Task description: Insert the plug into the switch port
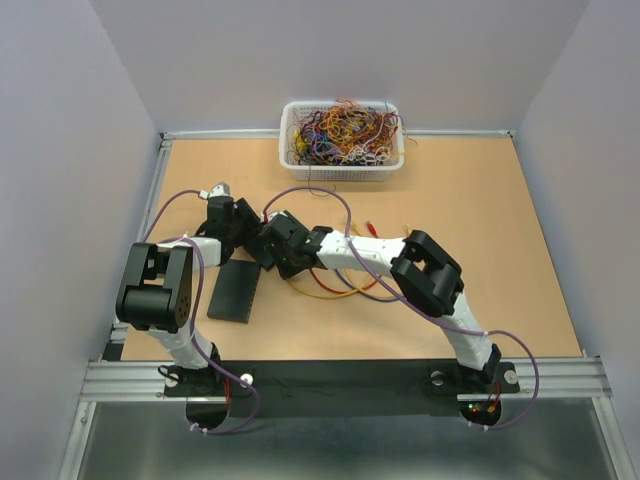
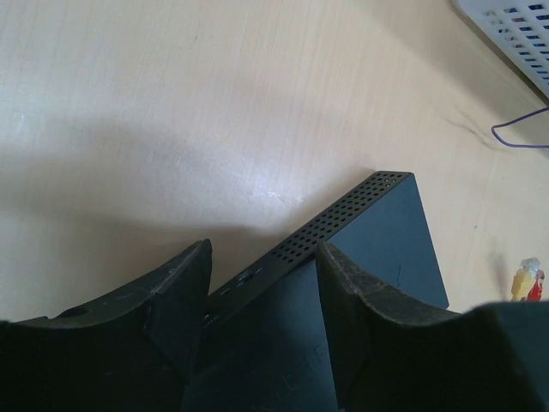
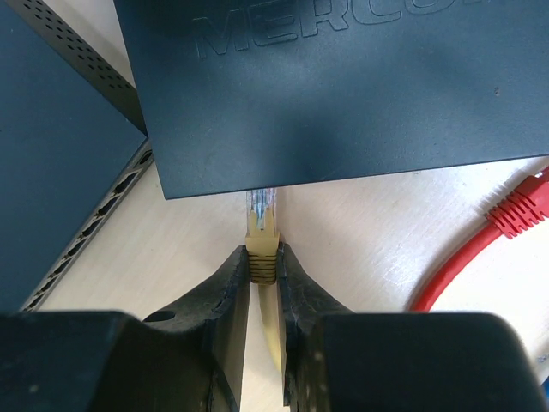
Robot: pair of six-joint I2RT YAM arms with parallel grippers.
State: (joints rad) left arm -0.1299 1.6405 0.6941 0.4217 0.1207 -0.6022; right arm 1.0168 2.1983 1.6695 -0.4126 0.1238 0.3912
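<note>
Right gripper [image 3: 262, 255]: clamps yellow plug [image 3: 261, 227]; clear tip just ahead, at lettered switch [image 3: 343, 86] edge.
Left gripper [image 2: 263, 257]: fingers [image 2: 171, 296] straddle perforated box [image 2: 377, 232]; grip unclear.
Right wrist and top: red cable [image 3: 506, 215].

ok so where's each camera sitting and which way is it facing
top external: above and behind the bases, looking down on the table, black switch and white basket; both arms show.
left wrist: on the left arm, looking along the left tool at a vented black box; two fingers show.
right wrist: on the right arm, looking along the right tool, shut on the yellow plug, at a lettered black box.
shared: top and left wrist both catch the white basket.
</note>
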